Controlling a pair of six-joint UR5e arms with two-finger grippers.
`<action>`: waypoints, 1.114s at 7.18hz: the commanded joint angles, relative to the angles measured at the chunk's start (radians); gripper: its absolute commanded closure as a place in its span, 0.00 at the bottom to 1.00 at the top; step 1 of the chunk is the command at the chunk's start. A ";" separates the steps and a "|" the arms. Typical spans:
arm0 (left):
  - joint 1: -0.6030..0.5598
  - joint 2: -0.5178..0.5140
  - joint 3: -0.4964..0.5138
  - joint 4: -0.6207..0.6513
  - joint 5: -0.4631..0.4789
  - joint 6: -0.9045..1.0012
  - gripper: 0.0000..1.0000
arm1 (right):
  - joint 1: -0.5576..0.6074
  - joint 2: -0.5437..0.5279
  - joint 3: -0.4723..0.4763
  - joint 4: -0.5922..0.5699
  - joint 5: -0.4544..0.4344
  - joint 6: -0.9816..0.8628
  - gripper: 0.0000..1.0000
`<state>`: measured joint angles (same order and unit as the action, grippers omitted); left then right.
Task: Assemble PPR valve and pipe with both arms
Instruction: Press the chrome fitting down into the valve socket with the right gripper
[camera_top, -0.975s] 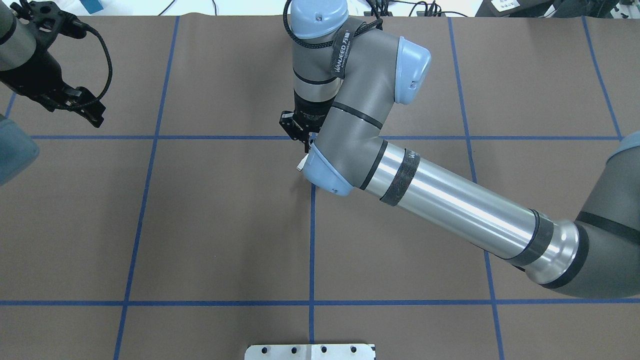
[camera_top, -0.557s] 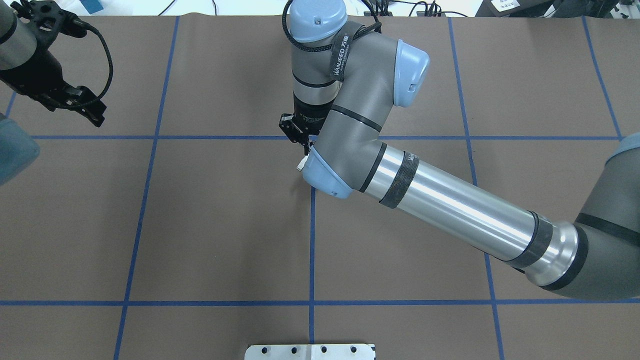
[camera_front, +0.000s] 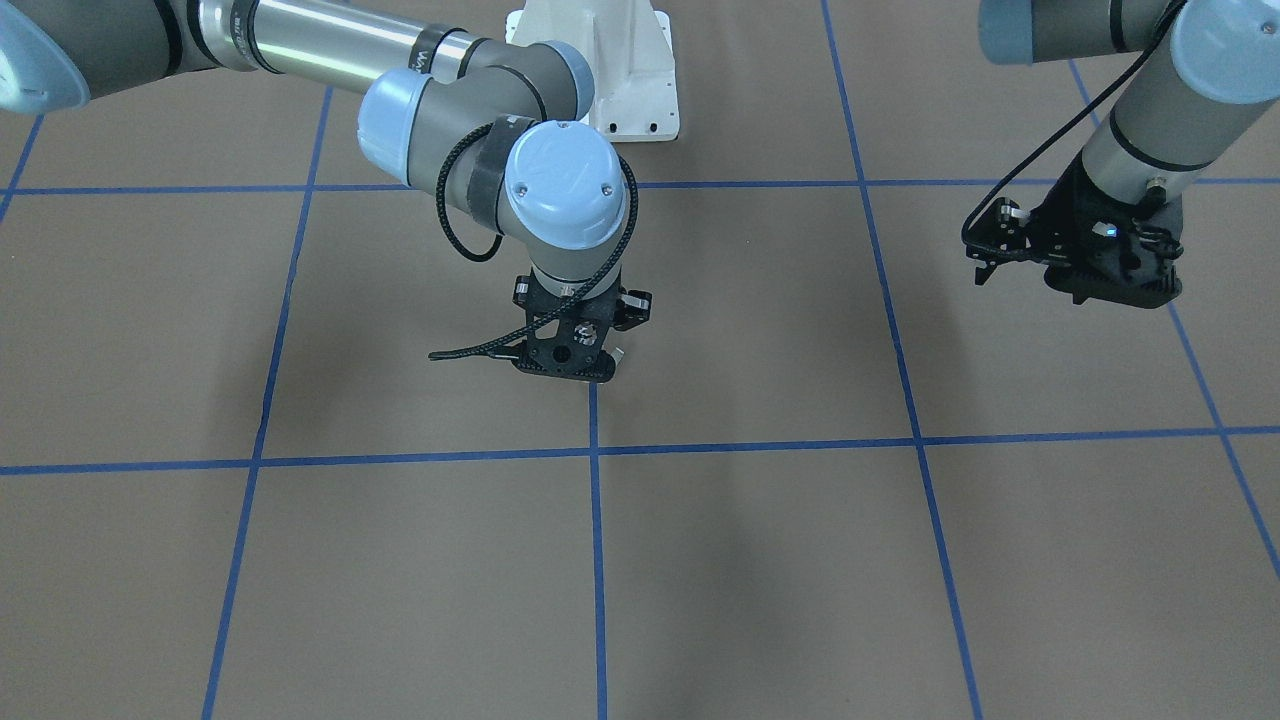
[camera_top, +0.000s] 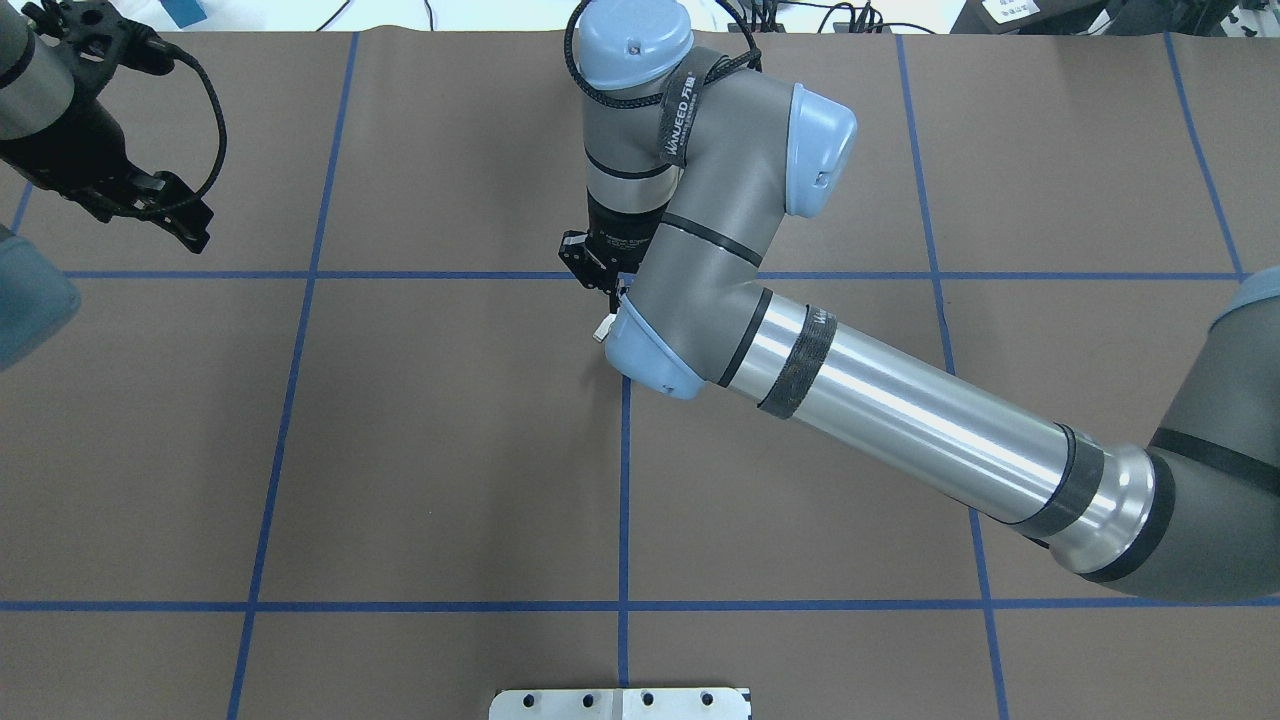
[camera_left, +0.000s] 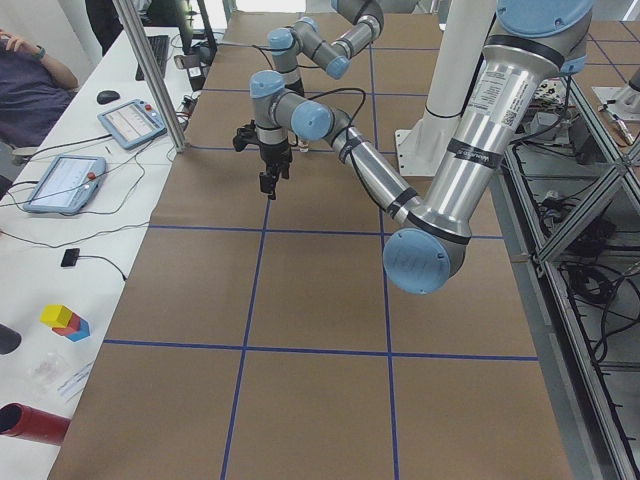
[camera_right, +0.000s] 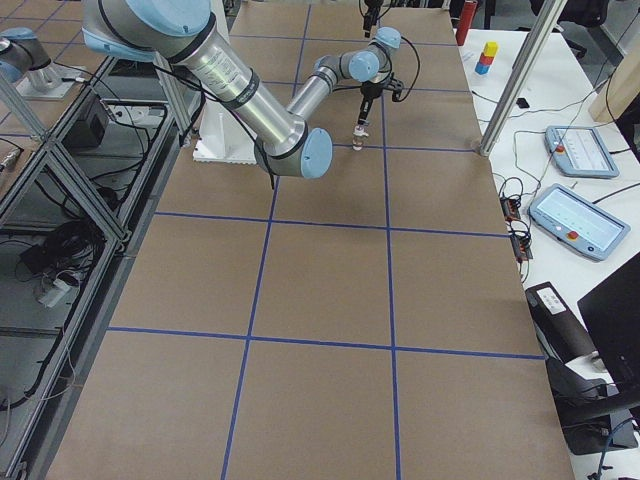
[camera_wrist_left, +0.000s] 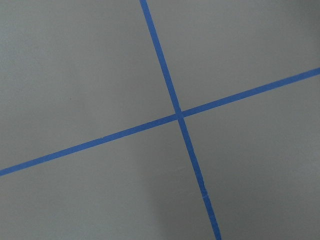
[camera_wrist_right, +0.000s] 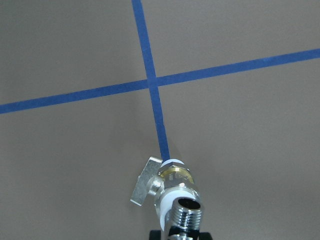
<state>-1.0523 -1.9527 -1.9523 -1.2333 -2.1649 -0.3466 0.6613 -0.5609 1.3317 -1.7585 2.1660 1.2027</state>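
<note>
Your right gripper (camera_front: 567, 362) is clamped on the shiny chrome threaded pipe (camera_wrist_right: 186, 212). The white-and-brass lever valve (camera_wrist_right: 172, 182) hangs beneath, 6 o'clock of the blue tape cross (camera_wrist_right: 151, 80). They look joined, so lower straight and release once seated. Left gripper (camera_top: 180, 222) sits far off at 10 o'clock; it's open.

The right arm (camera_top: 900, 420) reaches forward past the base (camera_front: 610, 60), wrist turned straight down. The right gripper (camera_front: 570, 365) hangs out in front of the base, clamped on the pipe (camera_wrist_right: 182, 212). The left arm (camera_front: 1140, 110) is bent well off to the base's left, with the left gripper (camera_front: 1105, 285) angled down, and its jaws stand open.
</note>
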 joint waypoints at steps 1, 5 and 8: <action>0.000 0.000 0.001 0.000 0.000 0.000 0.00 | 0.000 -0.002 0.000 0.001 0.000 -0.002 1.00; 0.002 0.000 0.006 0.000 -0.001 0.000 0.00 | -0.002 -0.019 0.000 0.030 0.000 0.000 1.00; 0.002 0.000 0.006 0.000 -0.001 0.000 0.00 | -0.003 -0.019 0.000 0.030 0.000 0.001 1.00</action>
<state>-1.0513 -1.9528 -1.9467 -1.2343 -2.1649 -0.3467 0.6593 -0.5789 1.3315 -1.7293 2.1660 1.2034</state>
